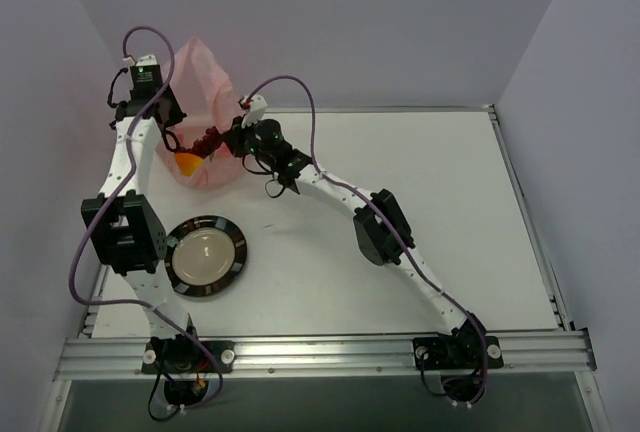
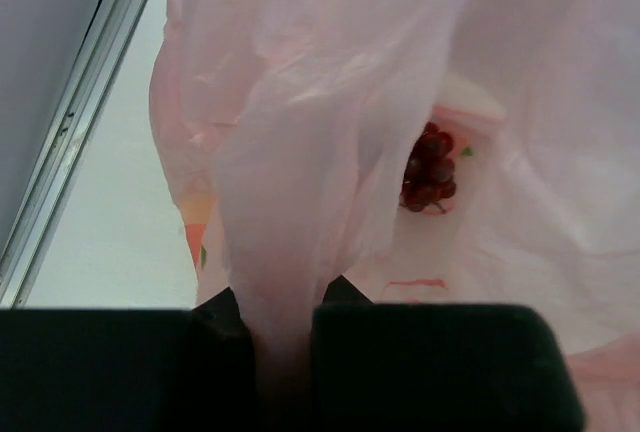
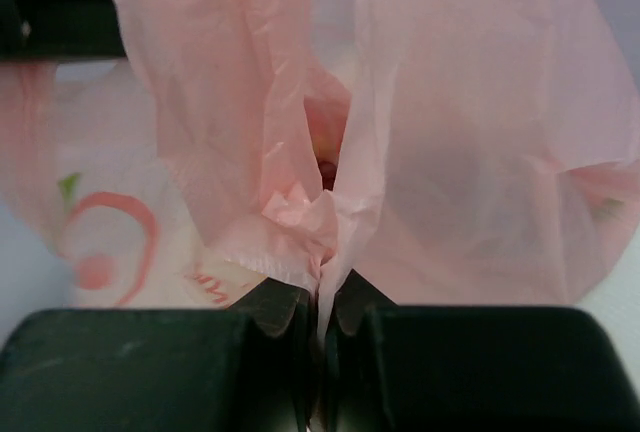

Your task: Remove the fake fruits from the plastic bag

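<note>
The pink plastic bag stands at the table's far left corner, held up between both arms. My left gripper is shut on a gathered fold of the plastic bag on its left side. My right gripper is shut on a crumpled edge of the bag on its right side. Inside the mouth the dark red grape bunch shows, with the orange-yellow mango below it. In the right wrist view a pinkish round shape sits deep in the gap; I cannot tell which fruit it is.
A round black-rimmed plate lies on the white table near the left arm's lower links. Purple walls stand close behind and left of the bag. A metal rail runs along the table's left edge.
</note>
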{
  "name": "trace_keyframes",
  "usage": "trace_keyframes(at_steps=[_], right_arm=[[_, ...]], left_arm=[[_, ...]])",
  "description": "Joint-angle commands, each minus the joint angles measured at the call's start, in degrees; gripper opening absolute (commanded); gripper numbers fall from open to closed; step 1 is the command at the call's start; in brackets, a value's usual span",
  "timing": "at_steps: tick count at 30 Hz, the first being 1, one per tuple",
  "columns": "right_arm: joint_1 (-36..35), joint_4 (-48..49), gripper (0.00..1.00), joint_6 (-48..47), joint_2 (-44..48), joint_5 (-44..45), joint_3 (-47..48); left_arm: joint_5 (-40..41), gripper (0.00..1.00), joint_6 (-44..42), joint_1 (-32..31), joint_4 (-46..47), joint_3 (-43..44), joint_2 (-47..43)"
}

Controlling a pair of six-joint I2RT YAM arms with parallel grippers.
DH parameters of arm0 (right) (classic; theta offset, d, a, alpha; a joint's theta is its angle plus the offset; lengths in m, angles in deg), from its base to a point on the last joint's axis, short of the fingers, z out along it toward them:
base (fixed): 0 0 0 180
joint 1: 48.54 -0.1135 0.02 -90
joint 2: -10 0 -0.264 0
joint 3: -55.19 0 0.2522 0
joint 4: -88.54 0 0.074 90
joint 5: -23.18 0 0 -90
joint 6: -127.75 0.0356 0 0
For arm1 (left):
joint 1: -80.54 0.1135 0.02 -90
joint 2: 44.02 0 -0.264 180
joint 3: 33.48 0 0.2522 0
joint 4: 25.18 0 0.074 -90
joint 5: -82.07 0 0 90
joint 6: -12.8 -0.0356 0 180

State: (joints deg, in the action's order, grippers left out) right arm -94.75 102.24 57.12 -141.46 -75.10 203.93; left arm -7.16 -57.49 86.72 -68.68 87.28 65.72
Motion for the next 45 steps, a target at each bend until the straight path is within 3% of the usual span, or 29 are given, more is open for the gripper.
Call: trace_keyframes(at_steps=[1, 9, 13, 19, 27, 34, 39, 45], right_arm=[[-3.3, 8.7, 0.0, -3.6, 14.4, 1.7, -4.8], [-3.4, 2.8, 0.0, -3.3, 22.3, 2.6, -6.6], [-2.4, 2.9, 0.0, -2.9, 22.9, 2.7, -11.0], [2.4, 9.8, 0.0, 4.1, 22.1, -1.0, -24.2], [5.8, 6.0, 0.0, 5.5, 20.5, -4.9, -22.4], [6.0, -0.4, 0.0, 2.4, 22.3, -2.9, -21.0], [4.8, 3.7, 0.0, 4.8, 22.8, -2.9, -34.3], [2.3, 10.6, 0.0, 6.9, 25.1, -2.5, -47.9]], left_arm=[[-5.2, 0.02, 2.6, 0.7, 5.2, 5.1, -9.4], [-11.3, 0.02, 4.0, 2.5, -0.9, 19.6, -5.5], [-16.1, 0.02, 7.9, 6.1, 1.5, 19.4, -3.9], [-16.2, 0.02, 8.8, 6.6, 5.8, 12.4, -4.3], [-12.3, 0.02, 9.7, 6.8, 4.2, 13.5, -5.9], [-6.7, 0.02, 7.9, 6.8, 3.1, 6.8, -10.0], [-2.8, 0.02, 7.0, 7.0, 6.8, -6.2, -10.6], [-2.1, 0.02, 9.2, 7.8, 12.3, -15.2, -8.7]])
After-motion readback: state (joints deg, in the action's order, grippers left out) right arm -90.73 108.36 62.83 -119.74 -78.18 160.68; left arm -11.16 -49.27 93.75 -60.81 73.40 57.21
